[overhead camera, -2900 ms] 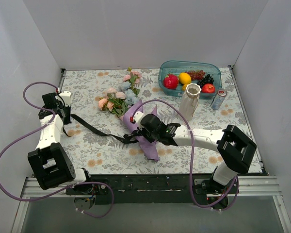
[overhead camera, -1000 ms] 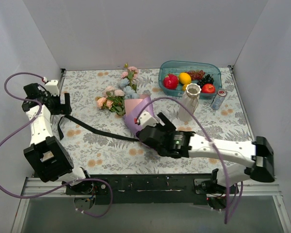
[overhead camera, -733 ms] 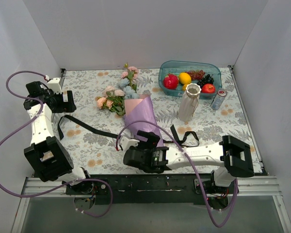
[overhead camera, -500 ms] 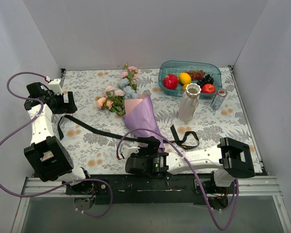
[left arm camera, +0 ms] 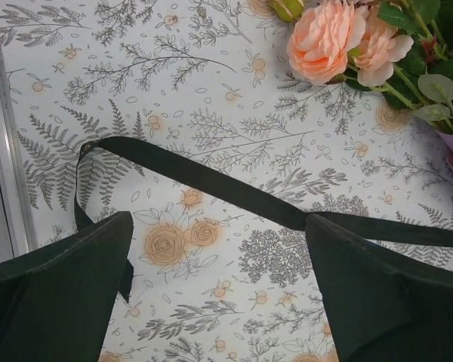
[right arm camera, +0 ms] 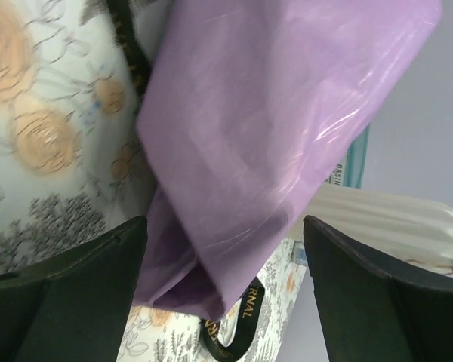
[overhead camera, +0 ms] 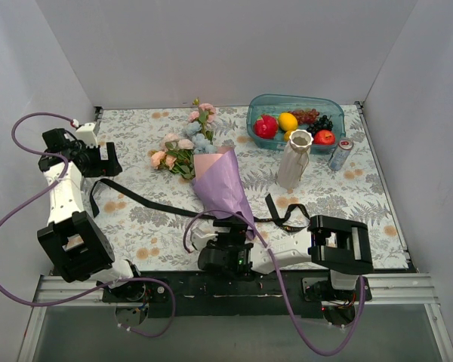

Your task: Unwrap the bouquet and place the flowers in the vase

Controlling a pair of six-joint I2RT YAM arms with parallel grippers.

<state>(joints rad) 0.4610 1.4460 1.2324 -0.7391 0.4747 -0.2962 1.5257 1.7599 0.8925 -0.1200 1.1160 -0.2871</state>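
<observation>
Clearly we have the right gripper (right arm camera: 225,226), spread, astride the bouquet (overhead camera: 220,181) tip at the table (overhead camera: 347,204) near edge, its cone running toward the far edge; the spread left gripper (left arm camera: 219,219) lies farther.

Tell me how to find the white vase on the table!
Look at the far right of the flowery table, where a teal bowl holds fruit. The vase stands just in front of that bowl. It is white, ribbed and tall with a wavy rim, unlike the short silver can beside it.

right tool (right arm camera: 225,290) drawn back to bouquet (overhead camera: 223,188) tip | ribbon (overhead camera: 147,200) free; trails across table (overhead camera: 136,230) | left tool (left arm camera: 219,241) retreated
</observation>
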